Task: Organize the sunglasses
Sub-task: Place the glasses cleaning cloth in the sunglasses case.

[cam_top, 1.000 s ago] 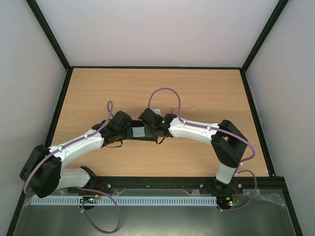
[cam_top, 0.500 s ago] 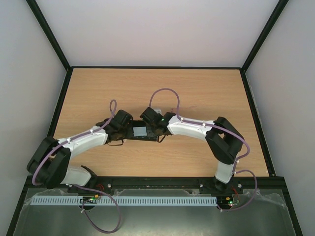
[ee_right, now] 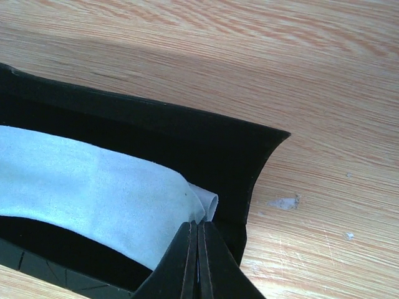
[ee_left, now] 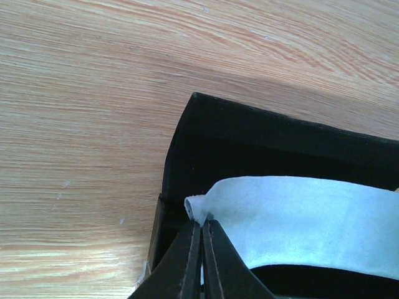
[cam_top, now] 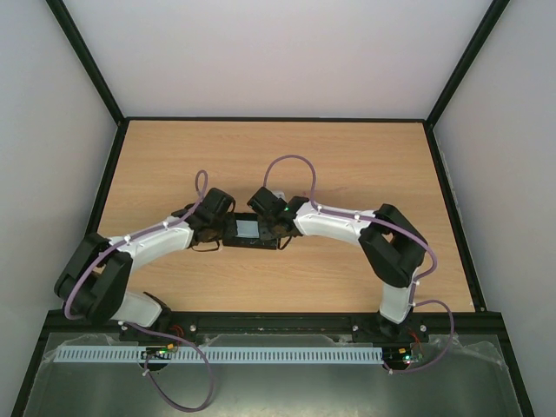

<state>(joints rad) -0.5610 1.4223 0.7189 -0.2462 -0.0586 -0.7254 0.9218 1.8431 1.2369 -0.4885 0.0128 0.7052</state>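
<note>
An open black case (cam_top: pixel 234 244) lies at the middle of the table. A light blue cloth (cam_top: pixel 249 230) is stretched along its inside. My left gripper (ee_left: pixel 202 222) is shut on the cloth's (ee_left: pixel 299 218) left end, just inside the case's (ee_left: pixel 206 137) left end wall. Pinching the cloth's (ee_right: pixel 93 187) right end, my right gripper (ee_right: pixel 197 224) is shut beside the case's (ee_right: pixel 212 140) right end wall. From above, the left gripper (cam_top: pixel 222 229) and right gripper (cam_top: pixel 273 229) face each other over the case. The sunglasses are hidden in every view.
The wooden table (cam_top: pixel 347 156) is ringed by a black frame (cam_top: pixel 278 119) with white walls behind. Purple cables (cam_top: pixel 291 160) loop above both wrists. A metal shelf with a white slotted strip (cam_top: pixel 217 354) runs along the near edge.
The left arm has swung its elbow forward, and its wrist slid right toward the case. The right wrist shifted slightly right. Both grippers stay shut on the cloth.
</note>
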